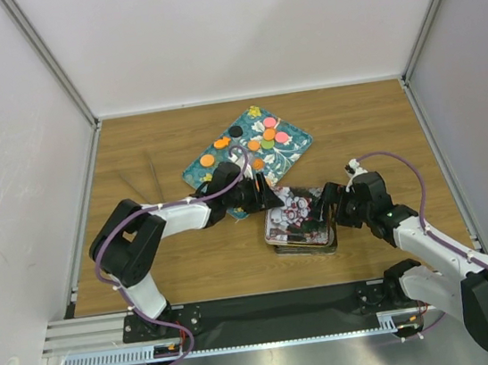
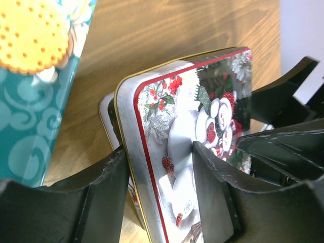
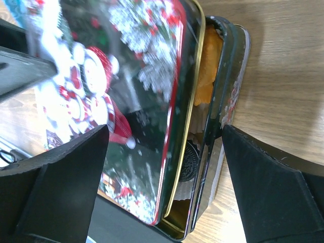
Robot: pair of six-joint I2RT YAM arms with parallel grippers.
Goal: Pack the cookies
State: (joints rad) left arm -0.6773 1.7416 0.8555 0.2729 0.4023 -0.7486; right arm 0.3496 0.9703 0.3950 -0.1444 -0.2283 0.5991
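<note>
While the table (image 1: 132, 152) is carrying a teal floral tray (image 1: 195, 166), most cookies (image 1: 269, 134) are lying on it, just behind the left gripper (image 2: 158, 152). The tin (image 1: 301, 240) is sitting beside the tray. Its snowman-printed lid (image 2: 167, 131) is lying tilted between the half-spread left jaws; cannot tell if they are gripping it. The right gripper (image 3: 164, 129), jaws spread wide, is straddling the tin's edge. An orange cookie (image 3: 205, 76) and a dark cookie (image 3: 190, 162) are showing inside.

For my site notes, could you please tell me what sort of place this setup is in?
Probably a lab test cell: white panel walls on aluminium framing enclose a wooden tabletop.
</note>
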